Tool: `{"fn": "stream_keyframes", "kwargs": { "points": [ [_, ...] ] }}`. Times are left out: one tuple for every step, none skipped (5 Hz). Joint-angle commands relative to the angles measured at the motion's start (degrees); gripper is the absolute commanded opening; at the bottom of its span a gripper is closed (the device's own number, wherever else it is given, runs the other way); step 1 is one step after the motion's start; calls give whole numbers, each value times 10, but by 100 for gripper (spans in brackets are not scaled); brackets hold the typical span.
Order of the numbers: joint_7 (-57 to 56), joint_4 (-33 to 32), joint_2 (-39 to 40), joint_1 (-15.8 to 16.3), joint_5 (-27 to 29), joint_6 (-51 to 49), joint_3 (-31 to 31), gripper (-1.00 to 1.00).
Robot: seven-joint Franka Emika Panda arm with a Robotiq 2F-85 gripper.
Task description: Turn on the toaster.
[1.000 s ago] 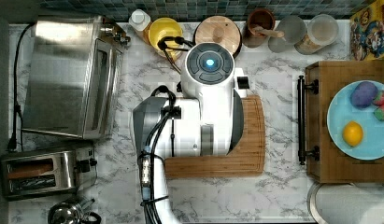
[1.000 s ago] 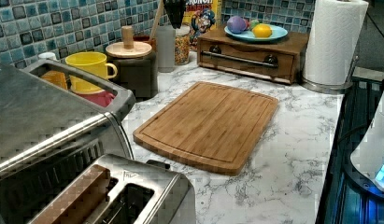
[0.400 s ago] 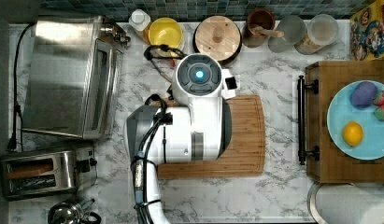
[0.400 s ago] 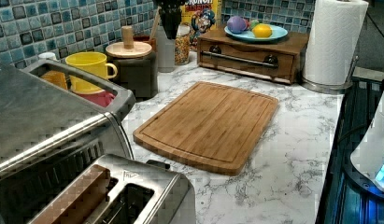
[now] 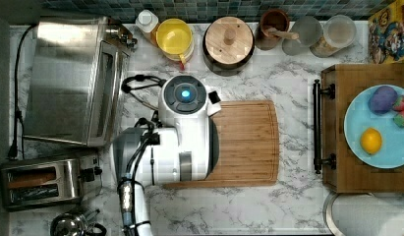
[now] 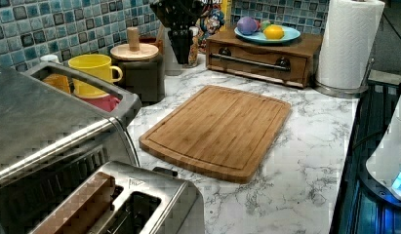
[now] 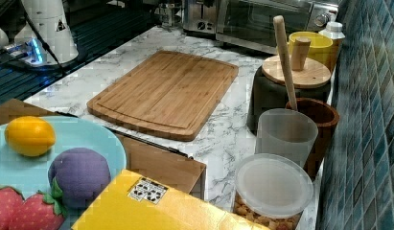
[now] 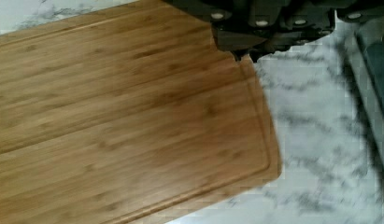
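A marble counter (image 5: pixel 288 64) backed by blue mosaic tile (image 6: pixel 37 24) forms the setting, and we take the bamboo cutting board (image 5: pixel 244 142) at its centre as our landmark. In the top view, we see the white robot arm (image 5: pixel 182 142) over the board's left edge, covering that part of it. In the wrist view, the gripper (image 8: pixel 269 28) appears as a dark body above one corner of the board; we cannot tell whether its fingers are parted or closed.

The toaster (image 5: pixel 44 183) stands well apart from the board, toward the top view's lower left, its black lever end facing the board; one long slot holds a brown slice. Between the toaster and the tiled wall, we find the larger toaster oven (image 5: pixel 72 81), also to the top view's left of the board. A small steel kettle (image 5: pixel 69 225) sits just beside the toaster, on its side away from the oven.

Behind the board, along the wall, we note a yellow mug (image 5: pixel 175 37) and a dark canister with a wooden lid (image 5: pixel 229 42). On the board's far side from the toaster stands a wooden drawer box (image 5: pixel 337 128) carrying a blue plate (image 5: pixel 357 142) with a lemon (image 5: pixel 371 140).
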Motion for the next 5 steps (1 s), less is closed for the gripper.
{"fn": "stream_keyframes", "kwargs": {
  "points": [
    [-92,-25,-66,46,34,43,68,-100],
    [-113,-16,-62,46,43,27,88,-100],
    [-109,-15,-52,54,41,16,105,-100],
    [-106,-21,-55,71,43,3,114,-100],
    [-97,-17,-43,83,29,-6,133,-100]
  ]
}}
